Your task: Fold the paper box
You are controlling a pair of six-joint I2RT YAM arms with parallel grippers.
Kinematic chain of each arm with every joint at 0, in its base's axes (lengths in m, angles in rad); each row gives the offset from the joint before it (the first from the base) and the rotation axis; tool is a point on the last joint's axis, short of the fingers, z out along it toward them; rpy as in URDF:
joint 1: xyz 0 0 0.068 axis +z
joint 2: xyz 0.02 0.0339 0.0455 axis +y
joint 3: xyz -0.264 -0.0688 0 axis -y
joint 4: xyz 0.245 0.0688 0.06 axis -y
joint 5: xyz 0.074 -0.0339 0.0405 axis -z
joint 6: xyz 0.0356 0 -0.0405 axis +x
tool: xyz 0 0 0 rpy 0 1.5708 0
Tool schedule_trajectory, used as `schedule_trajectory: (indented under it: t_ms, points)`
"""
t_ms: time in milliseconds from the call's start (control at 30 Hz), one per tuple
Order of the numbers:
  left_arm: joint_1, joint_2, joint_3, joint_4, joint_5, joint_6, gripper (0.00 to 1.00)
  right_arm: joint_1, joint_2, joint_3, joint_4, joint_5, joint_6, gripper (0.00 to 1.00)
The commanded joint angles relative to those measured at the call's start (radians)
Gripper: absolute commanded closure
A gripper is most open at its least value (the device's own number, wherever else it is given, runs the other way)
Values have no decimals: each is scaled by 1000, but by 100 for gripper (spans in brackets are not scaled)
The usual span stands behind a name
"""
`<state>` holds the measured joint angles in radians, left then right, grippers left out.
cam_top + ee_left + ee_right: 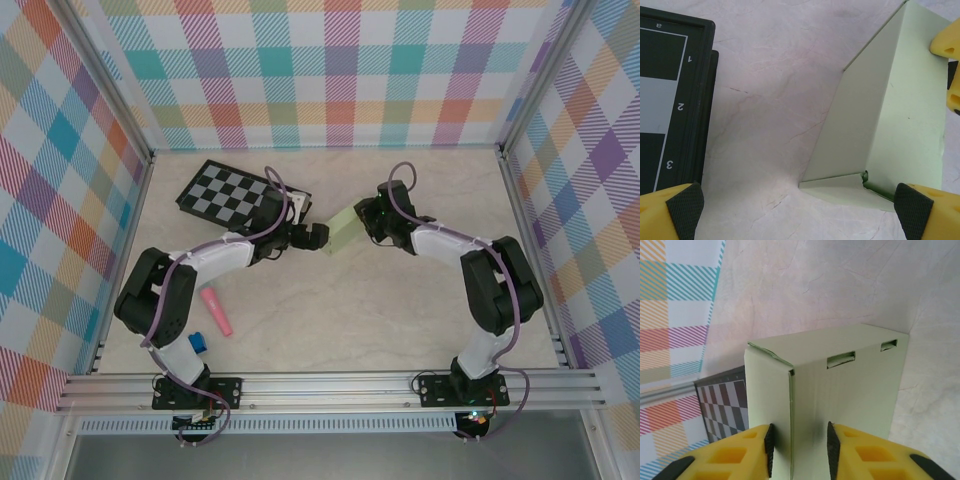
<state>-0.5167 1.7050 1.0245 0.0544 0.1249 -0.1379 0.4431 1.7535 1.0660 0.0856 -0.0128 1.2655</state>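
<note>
Top: paper box (343, 229) mid-table betw. my left gripper (318, 237) & right gripper (365, 222), long axis diagonal, near-left to far-right. Checkerboard (232, 190) far-left; pink stick (217, 311) & blue bit (198, 343) by my left base.
Left wrist: jaws wide, released; box ahead-right, board's edge left.
Right wrist: slots (841, 360) along box's top edge; jaws straddle a box corner, clenched or not, can't tell.

Paper box (343, 232) rt of checkerboard (228, 190)
</note>
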Motion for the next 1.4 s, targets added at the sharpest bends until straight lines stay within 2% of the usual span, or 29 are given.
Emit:
schedule_trajectory:
  t_ms: [0, 167, 300, 467, 733, 900, 1033, 1133, 1267, 1367]
  points:
    - [-6, 47, 0, -107, -62, 35, 0, -23, 57, 50, -197, -56, -162, 64]
    - [-6, 45, 13, -127, -80, 50, 0, -69, 68, 59, -139, -186, -231, 64]
    - [-6, 36, 8, -122, -96, 45, 0, -76, 40, 142, -254, -180, -319, 57]
    - [-12, 29, -3, -107, -95, 28, 0, -106, 22, 173, -246, -208, -344, 55]
    - [-14, 28, 6, -115, -106, 34, 0, -137, 70, 172, -200, -241, -329, 56]
    - [-14, 22, 7, -118, -107, 39, 0, -143, 119, 146, -194, -234, -333, 61]
    - [-16, 10, 29, -133, -64, 58, 0, -149, 116, 124, -198, -238, -330, 61]
    - [-17, -16, 50, -137, -40, 63, 0, -150, 81, 160, -270, -223, -354, 54]
    - [-17, -66, 96, -173, 14, 64, 0, -150, 57, 289, -439, -227, -391, 37]
    - [-17, -148, 125, -174, 30, 64, 0, -139, 52, 397, -565, -228, -404, 31]
